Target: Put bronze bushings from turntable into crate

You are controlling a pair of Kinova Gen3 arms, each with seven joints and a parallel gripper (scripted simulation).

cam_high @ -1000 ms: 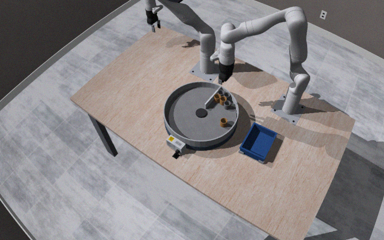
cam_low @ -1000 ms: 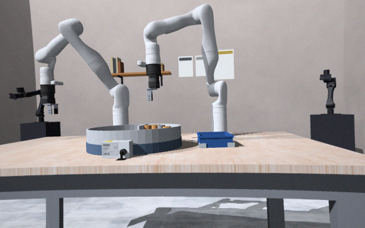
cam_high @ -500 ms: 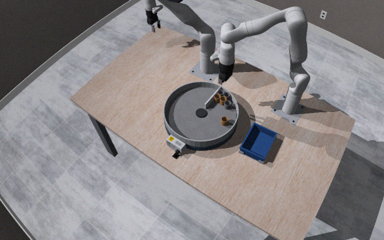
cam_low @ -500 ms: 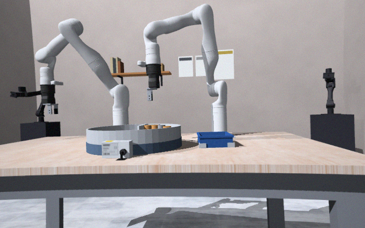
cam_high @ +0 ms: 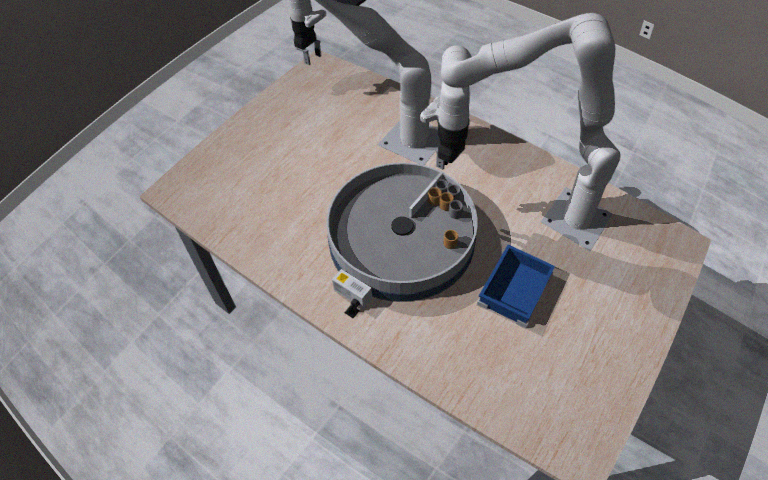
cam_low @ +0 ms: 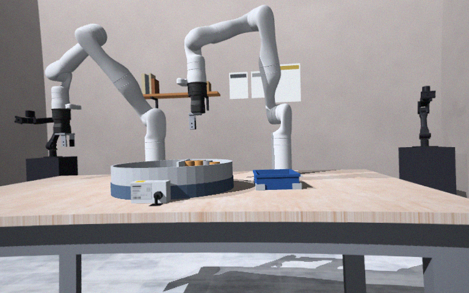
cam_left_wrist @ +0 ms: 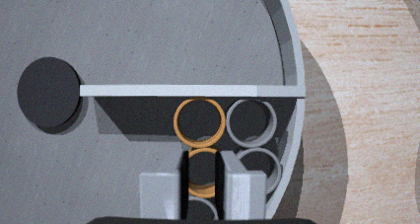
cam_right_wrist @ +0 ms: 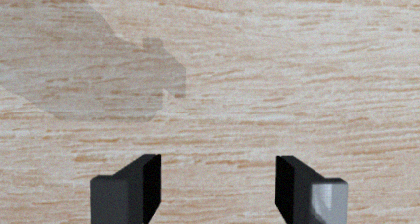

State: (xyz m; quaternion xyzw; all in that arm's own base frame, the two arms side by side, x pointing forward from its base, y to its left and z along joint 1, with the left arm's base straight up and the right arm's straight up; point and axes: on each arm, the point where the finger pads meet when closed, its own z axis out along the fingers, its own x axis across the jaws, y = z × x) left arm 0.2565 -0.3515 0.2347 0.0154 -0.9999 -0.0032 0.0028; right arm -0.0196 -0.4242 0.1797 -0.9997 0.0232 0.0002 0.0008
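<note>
Grey walls (cam_high: 733, 65) (cam_low: 356, 54) stand behind my wood-topped table (cam_high: 269, 237) (cam_low: 302, 203) (cam_left_wrist: 375, 135) (cam_right_wrist: 237, 86); only the exterior view shows the wall shelf (cam_low: 179, 95). Wood grain and a shadow fill my right wrist view. On the table sits the turntable (cam_high: 400, 289) (cam_low: 138, 176) (cam_left_wrist: 297, 46), its raised rim hiding most of the bushings from the exterior. Beside it, the blue crate (cam_high: 501, 309) (cam_low: 276, 182) sits level, with corner guides (cam_high: 521, 323) (cam_low: 261, 187) at its visible lower corners; a strip of wood separates the two. A white box (cam_high: 351, 287) (cam_low: 150, 191) stands by the rim's front.

High above the bushings, my left gripper (cam_high: 444, 164) (cam_low: 192, 127) (cam_left_wrist: 201, 175) is narrowly open, gripping nothing. My right gripper (cam_high: 312, 57) (cam_low: 68, 144) (cam_right_wrist: 218, 180) is wide open, well away near the table's far corner.

From overhead I count three bronze bushings (cam_high: 450, 242) (cam_low: 214, 163) (cam_left_wrist: 175, 121), all on the turntable: one apart, two clustered with three steel bushings (cam_high: 456, 213) (cam_left_wrist: 251, 146). My left wrist view shows one bronze and one steel close against the divider (cam_high: 427, 195) (cam_low: 180, 163) (cam_left_wrist: 168, 91), tight space for fingers; wider open floor surrounds the lone bronze.
</note>
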